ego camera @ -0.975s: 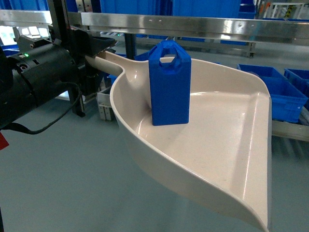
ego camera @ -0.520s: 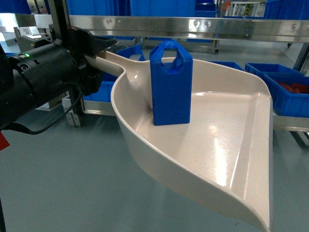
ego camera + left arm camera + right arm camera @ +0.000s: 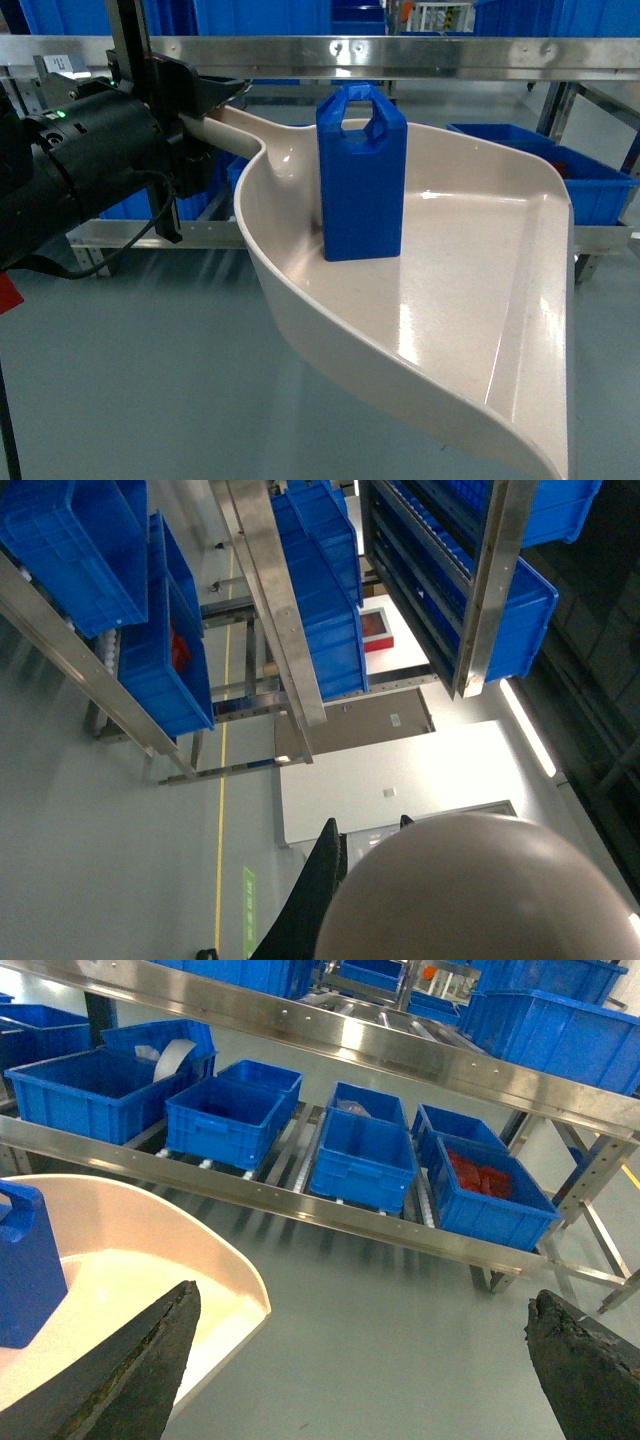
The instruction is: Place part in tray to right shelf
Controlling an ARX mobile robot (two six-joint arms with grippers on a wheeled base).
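Note:
The part (image 3: 362,180), a small bright-blue block with a handle loop, stands upright in the back of the beige tray (image 3: 470,330). My left gripper (image 3: 215,100) is shut on the tray's long handle (image 3: 228,125) and holds the tray in the air above the floor. In the left wrist view the handle's rounded end (image 3: 480,890) fills the lower right beside one black finger (image 3: 318,885). My right gripper (image 3: 360,1360) is open and holds nothing, just right of the tray's rim (image 3: 235,1270) and the part (image 3: 25,1270). The steel shelf's front rail (image 3: 450,55) runs behind the tray.
Blue crates (image 3: 365,1155) sit in a row on the rack's lower roller level, one holding red pieces (image 3: 485,1175). More blue crates (image 3: 590,180) show at the right behind the tray. Grey floor (image 3: 130,380) lies under the tray. A black upright piece is part of my left gripper.
The rack and crates behind have shifted across the head view and the rail now runs level. Tray, part and left gripper keep the same pose relative to the camera.

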